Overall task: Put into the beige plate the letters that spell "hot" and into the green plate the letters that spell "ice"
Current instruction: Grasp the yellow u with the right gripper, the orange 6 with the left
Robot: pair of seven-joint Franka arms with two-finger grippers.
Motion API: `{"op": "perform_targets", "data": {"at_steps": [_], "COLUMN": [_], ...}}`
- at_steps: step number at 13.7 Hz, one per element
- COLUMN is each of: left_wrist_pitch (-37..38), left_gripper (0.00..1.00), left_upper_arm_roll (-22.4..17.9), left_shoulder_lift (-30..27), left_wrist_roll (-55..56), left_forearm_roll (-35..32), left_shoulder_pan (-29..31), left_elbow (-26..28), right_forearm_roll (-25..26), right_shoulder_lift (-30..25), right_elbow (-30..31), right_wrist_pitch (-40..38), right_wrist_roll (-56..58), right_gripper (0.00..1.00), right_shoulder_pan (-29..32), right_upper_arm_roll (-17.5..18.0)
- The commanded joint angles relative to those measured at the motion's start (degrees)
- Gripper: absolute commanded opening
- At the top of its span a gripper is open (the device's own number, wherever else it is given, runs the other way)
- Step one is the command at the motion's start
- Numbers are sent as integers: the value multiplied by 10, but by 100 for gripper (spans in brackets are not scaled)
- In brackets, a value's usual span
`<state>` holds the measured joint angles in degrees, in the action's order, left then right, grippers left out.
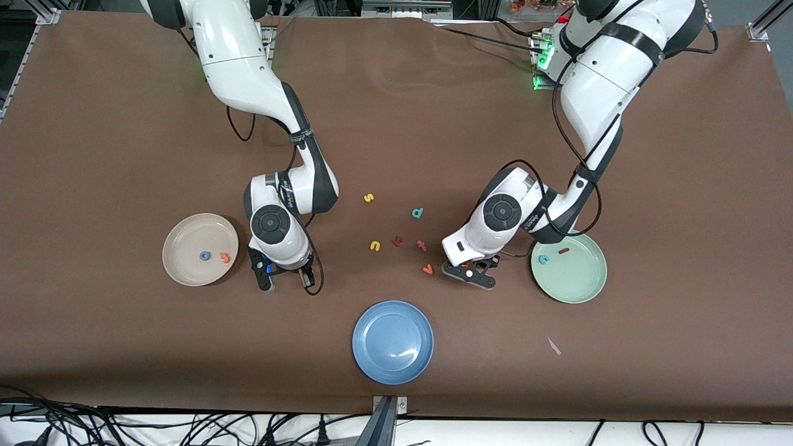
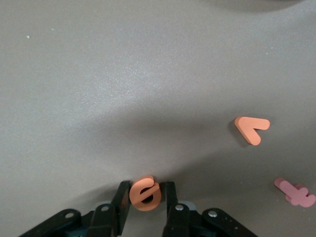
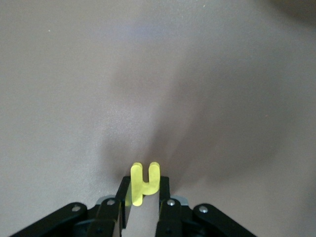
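Note:
My left gripper (image 1: 472, 271) is low at the table beside the green plate (image 1: 579, 282) and is closing on the orange e (image 2: 144, 193), which sits between both fingers. A teal c (image 1: 543, 259) and a dark red i (image 1: 564, 251) lie in that plate. Close to the beige plate (image 1: 181, 234), my right gripper (image 1: 286, 280) is down at the table too. It is shut on the yellow h (image 3: 144, 182), which stands out past the fingertips. The blue o (image 1: 204, 255) and the orange t (image 1: 224, 257) rest in the beige plate.
A blue plate (image 1: 393, 342) lies nearest the front camera. Between the grippers lie loose letters: yellow s (image 1: 368, 198), teal d (image 1: 418, 213), yellow u (image 1: 375, 246), a dark red letter (image 1: 398, 241), a pinkish-red t-like letter (image 1: 422, 245) and an orange v (image 1: 427, 269).

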<state>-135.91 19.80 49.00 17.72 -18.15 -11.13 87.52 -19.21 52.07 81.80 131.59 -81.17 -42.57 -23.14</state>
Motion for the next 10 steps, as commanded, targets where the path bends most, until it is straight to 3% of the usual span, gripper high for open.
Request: {"op": "perform_targets", "data": {"at_steps": [1, 3, 5, 10], "left_wrist_pitch": [7, 14, 71, 149], "left_gripper": [12, 12, 12, 12], "left_upper_arm_roll": [-6, -5, -4, -1], "left_shoulder_lift": [3, -11, -37, -79], "left_wrist_roll": [6, 6, 1, -101], "left_forearm_roll": [-17, -17, -18, -15], "left_shoulder_pan": [-6, 1, 4, 47], "left_elbow": [-16, -16, -17, -17], "right_forearm_roll": [1, 1, 1, -3], "right_shoulder_lift": [15, 12, 5, -21], "right_elbow": [-9, -11, -16, -23], "right_wrist_pitch": [4, 4, 0, -84], "right_wrist_roll": [8, 11, 34, 236], "right_gripper": [0, 0, 0, 0], "right_shoulder_pan": [-2, -2, -1, 11], "right_upper_arm_roll": [-2, -3, -7, -13]}}
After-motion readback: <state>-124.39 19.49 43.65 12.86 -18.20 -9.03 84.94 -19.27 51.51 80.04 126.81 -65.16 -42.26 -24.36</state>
